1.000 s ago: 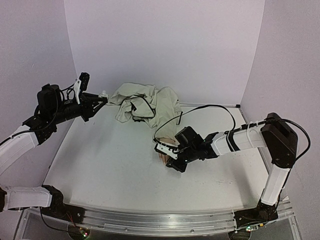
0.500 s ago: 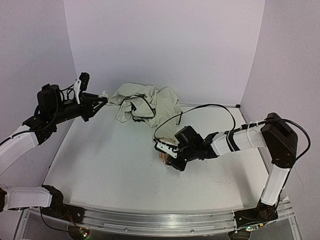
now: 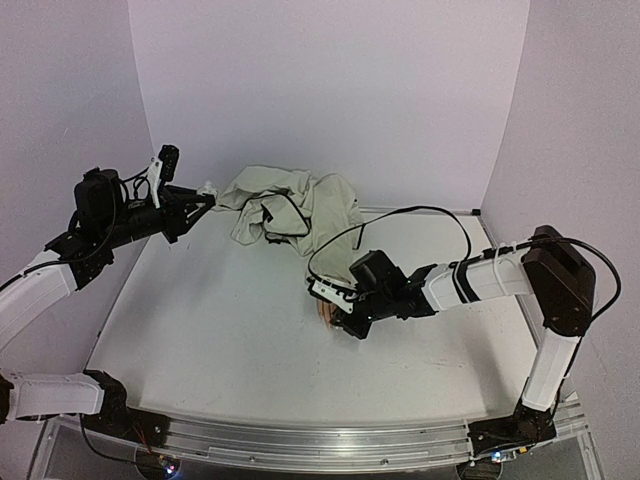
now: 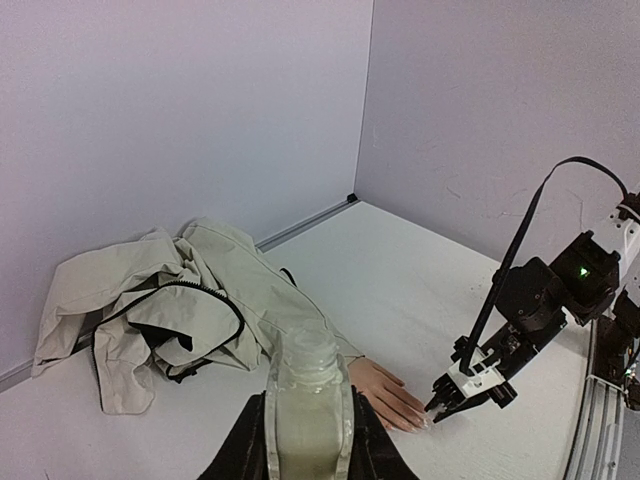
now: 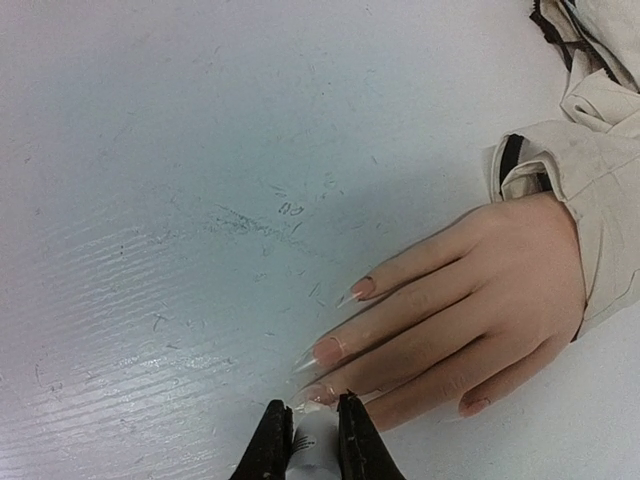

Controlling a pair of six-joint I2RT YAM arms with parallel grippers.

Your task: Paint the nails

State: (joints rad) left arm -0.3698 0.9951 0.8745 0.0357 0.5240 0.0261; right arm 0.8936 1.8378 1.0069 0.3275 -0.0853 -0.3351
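Just now nudged the right gripper [image 5: 308, 420] nearer to the nails [image 5: 327, 350] of the mannequin hand [image 5: 480, 290] flat on the table [image 5: 150, 200], jaws pinching a white applicator [image 5: 312, 452]; kept the left gripper [image 4: 310, 425] clamped on the bottle [image 4: 308, 360]; probably was mid-stroke.

A scuffed white table [image 3: 200, 330] carried a crumpled beige jacket [image 3: 320, 205] at its far edge and a mannequin hand [image 5: 490, 290] lying palm-down near the centre.

Table [image 3: 200, 330] left of mannequin hand [image 5: 480, 290] open; jacket [image 3: 300, 205] crowds wrist side.
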